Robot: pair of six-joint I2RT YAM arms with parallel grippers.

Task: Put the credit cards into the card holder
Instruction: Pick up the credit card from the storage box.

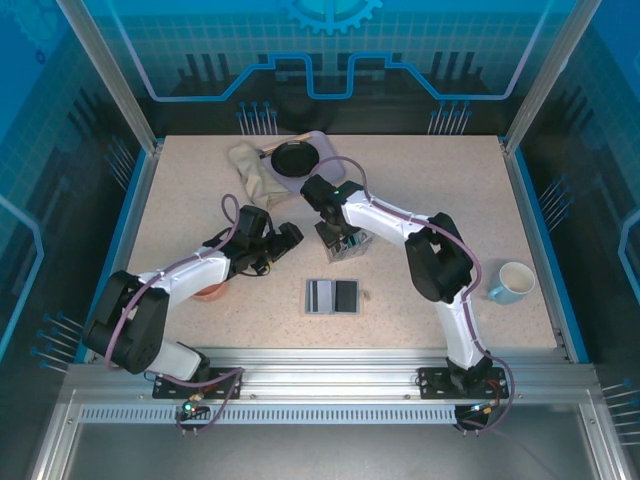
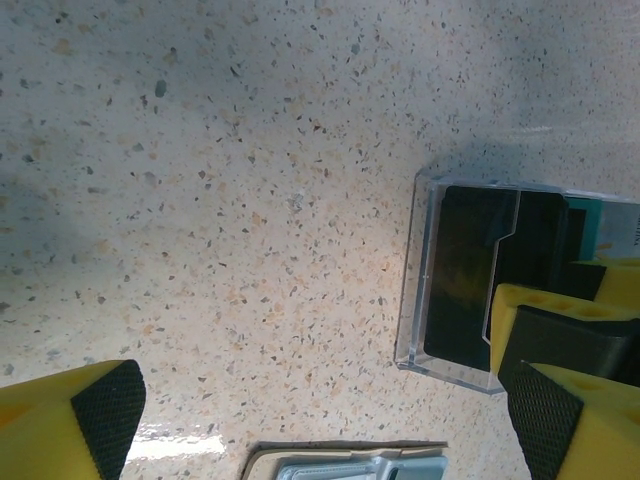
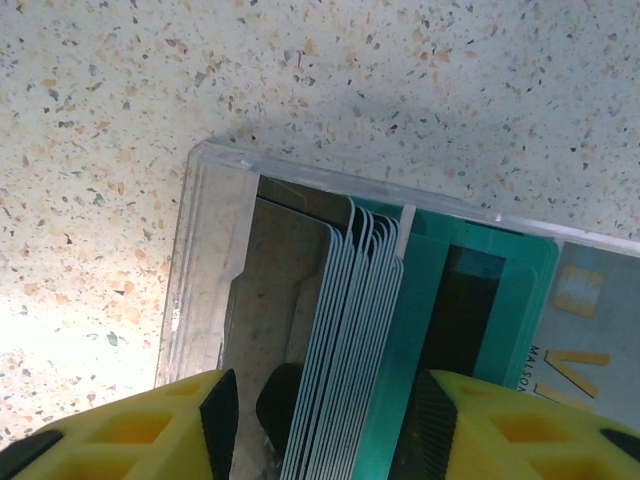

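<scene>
The credit cards (image 3: 350, 330) stand upright as a stack in a clear plastic tray (image 3: 205, 260), with teal ones (image 3: 520, 300) leaning behind them. My right gripper (image 3: 325, 420) is open and lowered into the tray, straddling the stack. Its left pad (image 3: 218, 415) stands clear of the cards; its right pad (image 3: 432, 420) is by a teal card. From above, the right gripper (image 1: 338, 240) sits over the tray (image 1: 345, 245). The card holder (image 1: 333, 297) lies open and flat, nearer the front. My left gripper (image 1: 285, 240) hovers wide open left of the tray (image 2: 440, 290), above the card holder's edge (image 2: 350, 465).
A light blue mug (image 1: 513, 283) stands at the right. At the back, a black dish (image 1: 295, 158) rests beside a crumpled cloth (image 1: 252, 172). An orange object (image 1: 210, 292) peeks out under the left arm.
</scene>
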